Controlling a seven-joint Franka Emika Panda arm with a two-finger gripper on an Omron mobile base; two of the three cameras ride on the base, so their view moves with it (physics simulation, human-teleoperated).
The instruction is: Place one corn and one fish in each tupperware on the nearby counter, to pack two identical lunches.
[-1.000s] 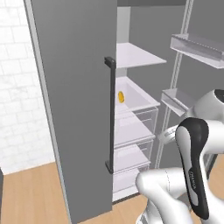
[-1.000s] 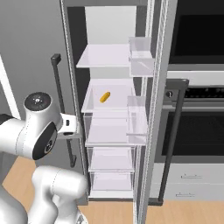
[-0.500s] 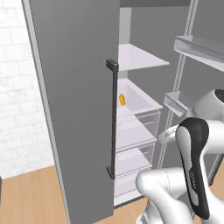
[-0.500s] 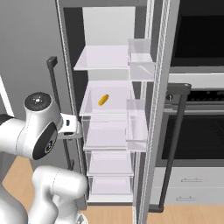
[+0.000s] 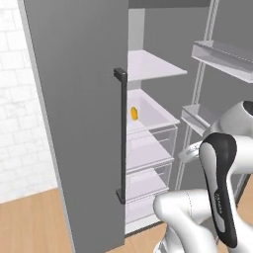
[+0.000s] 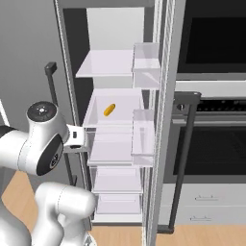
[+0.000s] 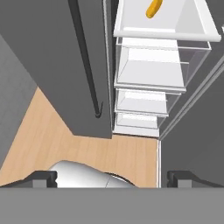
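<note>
- The tall grey fridge (image 6: 120, 120) stands open, its white shelves and clear drawers on show.
- One small yellow-orange oval corn cob (image 6: 109, 110) lies on the white middle shelf (image 6: 120, 117), alone there and tilted a little; it shows again in the left base view (image 5: 134, 113) and near the top of the hand view (image 7: 152, 8).
- Just below that shelf sit stacked clear plastic drawers (image 7: 151, 68).
- The grey fridge door (image 5: 79, 118) swings out to the right, its long dark bar handle (image 5: 120, 136) upright along the edge.
- The white arm's two-finger gripper (image 7: 109, 177) points down at the light wooden floor (image 7: 65, 131) in front of the fridge.
- The jaws stand spread to their widest, with nothing between them.
- The corn is well apart from the gripper.
- A dark built-in oven (image 6: 211, 139) stands right of the fridge.
</note>
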